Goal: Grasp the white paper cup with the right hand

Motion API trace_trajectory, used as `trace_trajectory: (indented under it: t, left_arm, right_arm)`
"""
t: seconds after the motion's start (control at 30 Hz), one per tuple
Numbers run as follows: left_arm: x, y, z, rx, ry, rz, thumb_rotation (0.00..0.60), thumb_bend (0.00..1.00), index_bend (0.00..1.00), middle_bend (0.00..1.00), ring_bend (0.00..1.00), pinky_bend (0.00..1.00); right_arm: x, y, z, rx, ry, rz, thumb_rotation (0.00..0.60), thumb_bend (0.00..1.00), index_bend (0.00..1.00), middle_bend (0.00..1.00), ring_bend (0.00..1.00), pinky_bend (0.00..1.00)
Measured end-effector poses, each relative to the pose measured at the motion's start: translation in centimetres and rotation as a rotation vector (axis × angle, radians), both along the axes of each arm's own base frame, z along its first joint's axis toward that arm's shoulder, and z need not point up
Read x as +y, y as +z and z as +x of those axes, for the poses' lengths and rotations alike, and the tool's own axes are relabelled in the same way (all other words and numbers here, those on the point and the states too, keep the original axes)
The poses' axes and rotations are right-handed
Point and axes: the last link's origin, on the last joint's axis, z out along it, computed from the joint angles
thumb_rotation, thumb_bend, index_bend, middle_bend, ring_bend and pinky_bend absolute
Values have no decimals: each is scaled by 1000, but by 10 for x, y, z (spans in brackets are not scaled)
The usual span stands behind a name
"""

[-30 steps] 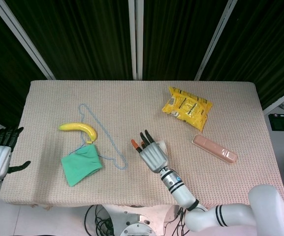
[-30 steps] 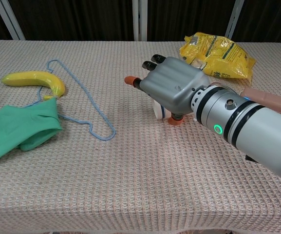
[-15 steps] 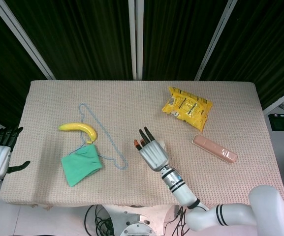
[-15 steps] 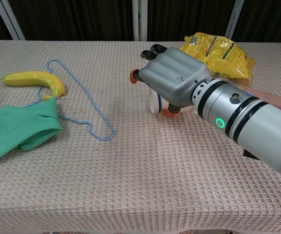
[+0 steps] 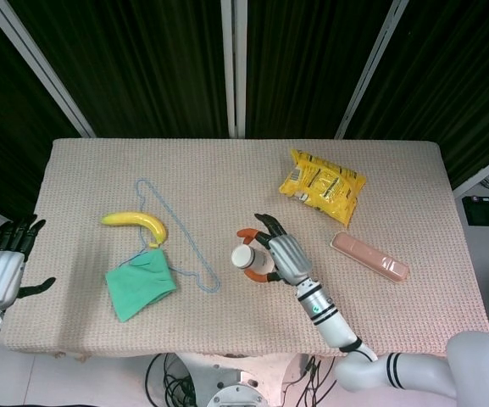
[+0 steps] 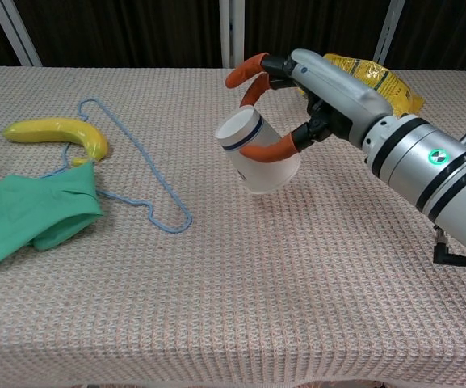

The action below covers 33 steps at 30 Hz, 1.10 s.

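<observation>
The white paper cup with a dark band near its base is off the table, tilted with its base toward the left. My right hand grips it, orange fingertips wrapped around its wall. From above, the cup shows as a white circle in front of the right hand. My left hand hangs past the table's left edge, fingers apart and holding nothing.
A banana, a green cloth and a light blue cord lie left of the cup. A yellow snack bag and a pink case sit to the right on the woven tablecloth.
My right hand turned from palm-down over the cup to gripping it from the side, and lifted it off the table, tilted. The left hand has not moved.
</observation>
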Motion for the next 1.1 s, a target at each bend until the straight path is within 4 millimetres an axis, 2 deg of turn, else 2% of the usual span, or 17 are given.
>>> trace_trajectory:
  t: [0.1, 0.2, 0.37, 0.67, 0.8, 0.9, 1.0, 1.1]
  left_arm:
    - [0, 0, -1, 0, -1, 1, 600, 128, 35, 0, 0, 0]
    - [0, 1, -1, -2, -5, 4, 600, 128, 36, 0, 0, 0]
    - [0, 1, -1, -6, -13, 7, 600, 128, 36, 0, 0, 0]
    - [0, 1, -1, -3, -10, 8, 600, 128, 36, 0, 0, 0]
    - [0, 0, -1, 2, -10, 5, 600, 128, 36, 0, 0, 0]
    - [0, -1, 0, 4, -13, 2, 600, 128, 36, 0, 0, 0]
    - [-1, -1, 1, 5, -13, 2, 600, 127, 36, 0, 0, 0]
    - [-1, -2, 1, 5, -16, 0, 600, 127, 36, 0, 0, 0]
  right_arm:
    - [-5, 1, -16, -158, -79, 76, 600, 214, 280, 484, 34, 0]
    - [-10, 2, -34, -229, -136, 110, 600, 209, 280, 484, 34, 0]
    - [-13, 0, -57, -210, -163, 118, 600, 202, 281, 485, 34, 0]
    - [-6, 1, -68, -151, -128, 109, 600, 193, 283, 475, 34, 0]
    - [0, 5, -75, -111, -112, 104, 600, 188, 182, 448, 28, 0]
    - [5, 10, -81, -86, -103, 103, 600, 178, 57, 406, 12, 0]
    - [11, 15, -88, -58, -91, 100, 600, 167, 2, 322, 1, 0]
    - [17, 22, -94, -23, -70, 93, 600, 108, 0, 123, 0, 0]
